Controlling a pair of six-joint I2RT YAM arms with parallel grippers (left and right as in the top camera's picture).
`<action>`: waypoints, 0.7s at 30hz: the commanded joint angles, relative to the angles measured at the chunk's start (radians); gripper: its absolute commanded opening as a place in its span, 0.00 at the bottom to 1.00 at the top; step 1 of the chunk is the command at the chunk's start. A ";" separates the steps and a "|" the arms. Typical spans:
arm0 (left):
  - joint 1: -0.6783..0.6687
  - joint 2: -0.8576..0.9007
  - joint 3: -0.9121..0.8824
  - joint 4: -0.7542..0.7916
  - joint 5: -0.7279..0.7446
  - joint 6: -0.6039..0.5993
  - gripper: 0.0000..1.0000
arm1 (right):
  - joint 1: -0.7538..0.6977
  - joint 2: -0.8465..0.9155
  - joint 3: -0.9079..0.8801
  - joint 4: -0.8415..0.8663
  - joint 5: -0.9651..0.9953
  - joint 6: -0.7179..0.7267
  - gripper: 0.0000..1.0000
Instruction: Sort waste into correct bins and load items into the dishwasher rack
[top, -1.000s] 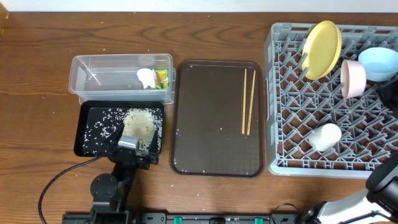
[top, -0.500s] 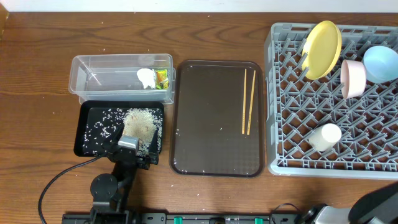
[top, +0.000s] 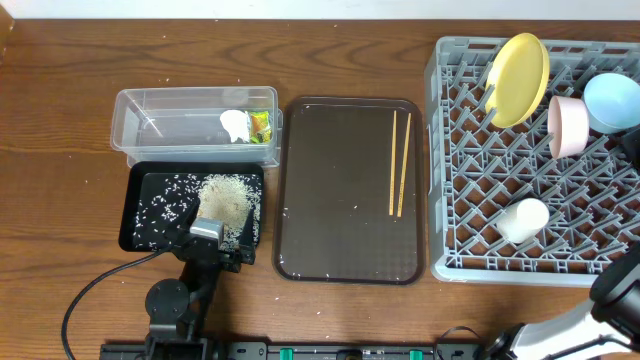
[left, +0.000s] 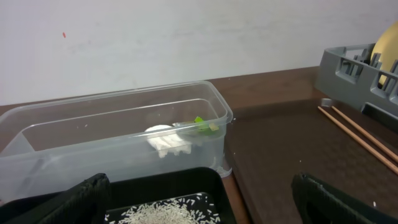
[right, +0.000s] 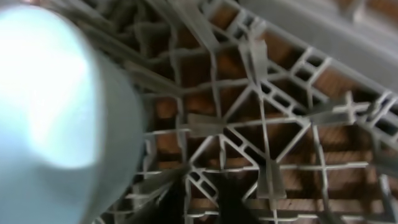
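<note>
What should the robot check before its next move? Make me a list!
1. Plate, pink bowl, blue bowl and cup in the rack: ok.
2. Tissue and wrapper in the tub: ok.
3. Rice in the black tray: ok.
4. Chopsticks in the rack: not ok, they lie on the brown tray.
5. Left claw open and empty: ok.
</note>
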 joint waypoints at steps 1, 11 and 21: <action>0.006 -0.006 -0.026 -0.018 0.020 0.010 0.95 | -0.003 0.007 0.001 0.002 0.006 0.005 0.00; 0.006 -0.006 -0.026 -0.018 0.020 0.010 0.95 | -0.015 -0.183 0.001 -0.019 -0.069 -0.018 0.30; 0.006 -0.006 -0.026 -0.018 0.020 0.010 0.95 | 0.011 -0.120 0.001 0.026 -0.009 0.043 0.55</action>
